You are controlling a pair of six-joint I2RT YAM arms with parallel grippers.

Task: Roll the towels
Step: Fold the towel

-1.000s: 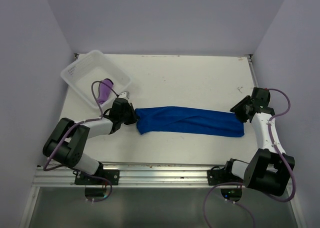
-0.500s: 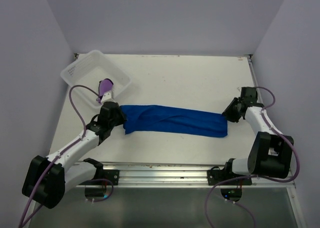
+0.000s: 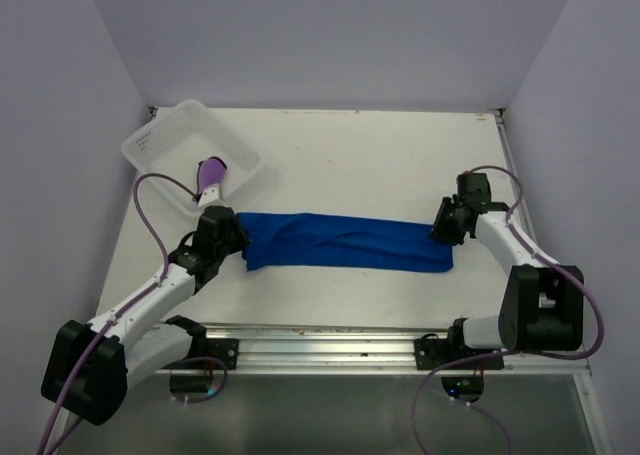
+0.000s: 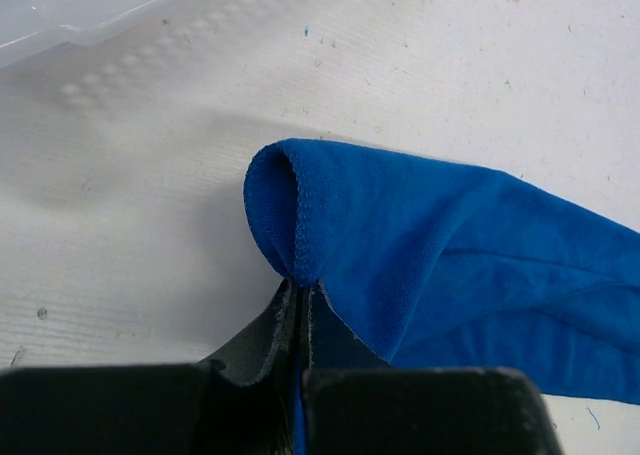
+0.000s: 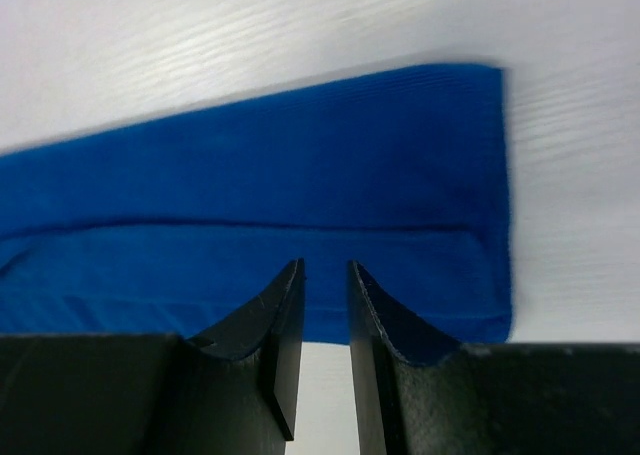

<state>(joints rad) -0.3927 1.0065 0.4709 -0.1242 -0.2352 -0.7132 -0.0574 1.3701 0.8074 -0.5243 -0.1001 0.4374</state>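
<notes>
As the blue towel [image 3: 345, 241] has slid toward 9 o'clock across the desk [image 3: 360, 165], it now lies as a long folded strip, not yet rolled (ready to be, I judge). The left pincer [image 4: 303, 293] is clamped on its 9 o'clock corner. The right pincer [image 5: 325, 275] has narrowed to a slit over the 3 o'clock end, gripping nothing. The purple towel [image 3: 210, 172] sits half hidden in the basket [image 3: 160, 135] at 10 o'clock.
</notes>
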